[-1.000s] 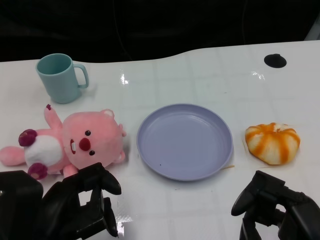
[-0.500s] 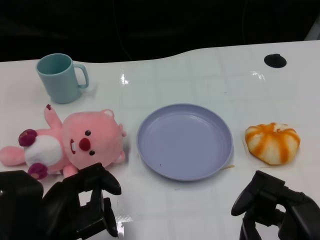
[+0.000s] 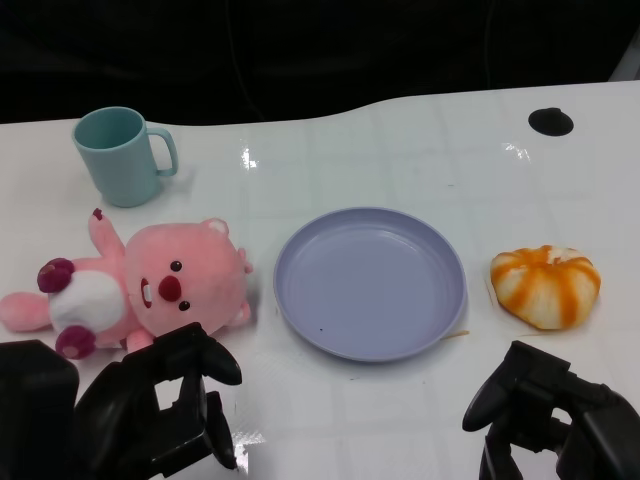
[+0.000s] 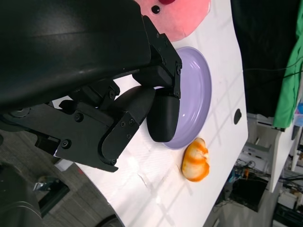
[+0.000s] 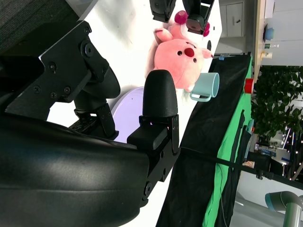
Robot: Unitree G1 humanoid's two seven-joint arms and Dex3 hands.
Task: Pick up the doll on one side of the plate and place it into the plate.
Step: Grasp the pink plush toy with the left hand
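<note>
Nearest the robot, the left hand [image 3: 160, 410] hovers low over the white counter [image 3: 400, 160] at the near left, its fingers apart and holding nothing, just short of the pink doll [image 3: 140, 285]. At the near right, the right hand [image 3: 545, 415] also hangs over the counter with nothing in it, its fingers loosely spread. Just beyond the left hand, the doll lies on its back to the left of the plate [image 3: 370, 283], its head toward the plate and nearly touching the rim, its white belly and dark-tipped limbs pointing away to the left. The lavender plate sits at the middle of the counter and carries nothing. To its right, a little apart from the rim, rests a white and orange striped plush bun [image 3: 545, 285]. Farther back at the left, behind the doll, stands an upright teal mug [image 3: 120, 155] with its handle turned to the right. Near the far right edge of the counter there is a small round black spot [image 3: 550, 121].
</note>
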